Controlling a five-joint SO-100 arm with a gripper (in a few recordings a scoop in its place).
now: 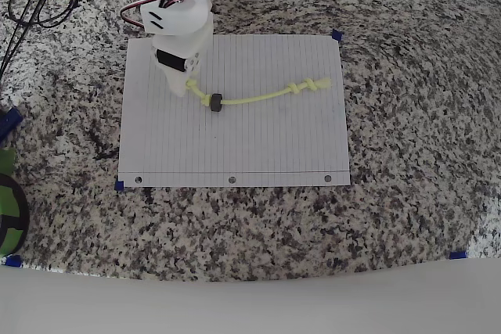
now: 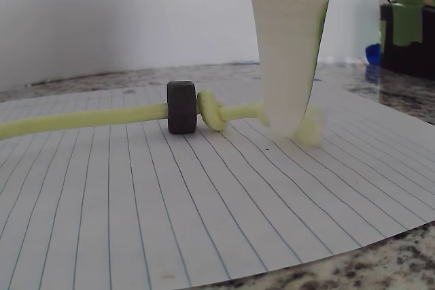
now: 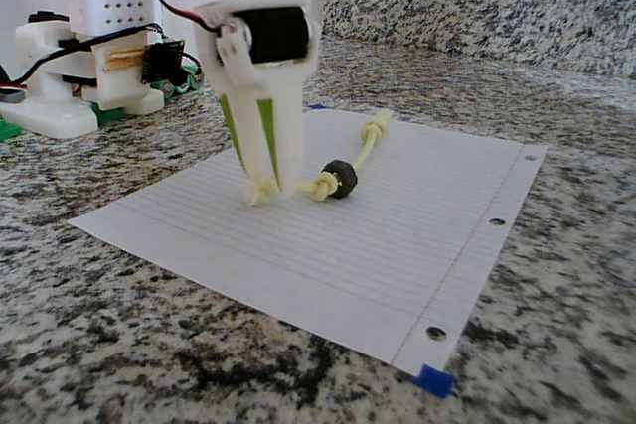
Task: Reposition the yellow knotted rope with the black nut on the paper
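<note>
Overhead, the rope (image 1: 262, 96) lies across the paper's (image 1: 235, 150) upper half. The nut (image 1: 216, 102) sits left of centre, with the gripper (image 1: 185, 85) at the rope's left end.

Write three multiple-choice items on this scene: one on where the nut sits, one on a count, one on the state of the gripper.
1. Where on the yellow knotted rope is the black nut?
A. Next to the knot near the gripper
B. At the far knotted end
C. Off the rope, on the granite

2. How many punched holes does the paper show along its long edge?
A. One
B. Three
C. Five

3. What is the gripper doing?
A. Raised high above the paper, open
B. Shut on the nut
C. Down at the paper with its fingers closed on the rope's end

Key: 1 A, since the wrist view shows the nut against a knot close by the fingers. 2 B, since the overhead view shows three holes. 3 C, since the fixed view shows the tips pinching the frayed end.
</note>
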